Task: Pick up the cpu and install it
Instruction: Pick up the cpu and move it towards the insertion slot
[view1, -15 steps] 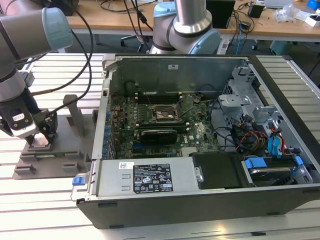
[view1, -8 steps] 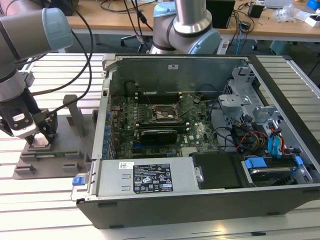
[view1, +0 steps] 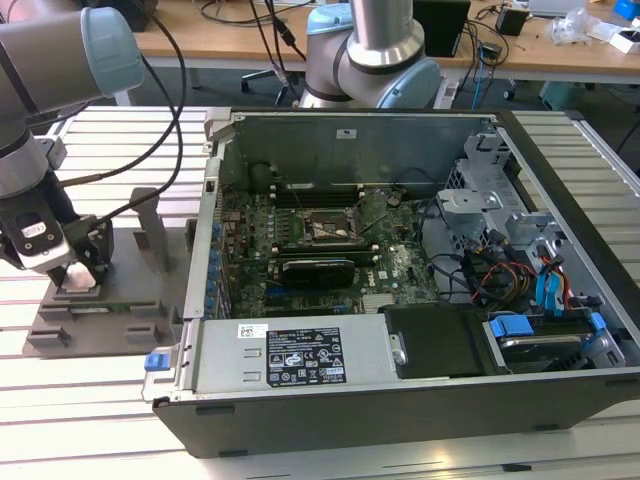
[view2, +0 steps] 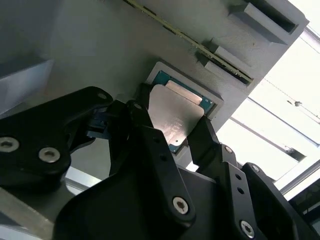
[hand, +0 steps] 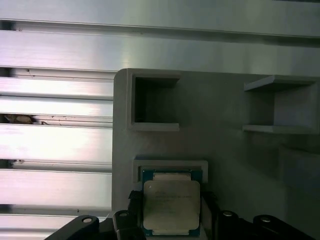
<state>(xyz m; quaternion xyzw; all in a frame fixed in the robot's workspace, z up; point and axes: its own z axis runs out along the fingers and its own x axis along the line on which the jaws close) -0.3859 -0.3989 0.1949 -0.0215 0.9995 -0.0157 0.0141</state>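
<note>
First wrist view: cpu (hand: 171, 205) sits in a recess of the grey tray (hand: 225, 160)
Tool (view2: 170, 117): fingers (view2: 150, 142) flank the cpu closely — clamped or not, cannot tell
Exterior view: tray on the tabletop (view1: 100, 425) — beside the open computer case (view1: 420, 405)

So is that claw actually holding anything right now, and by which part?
Can't tell. The gripper straddles the chip at two opposite edges while it sits in its pocket on the grey tray, but a firm grip isn't visible.
</note>
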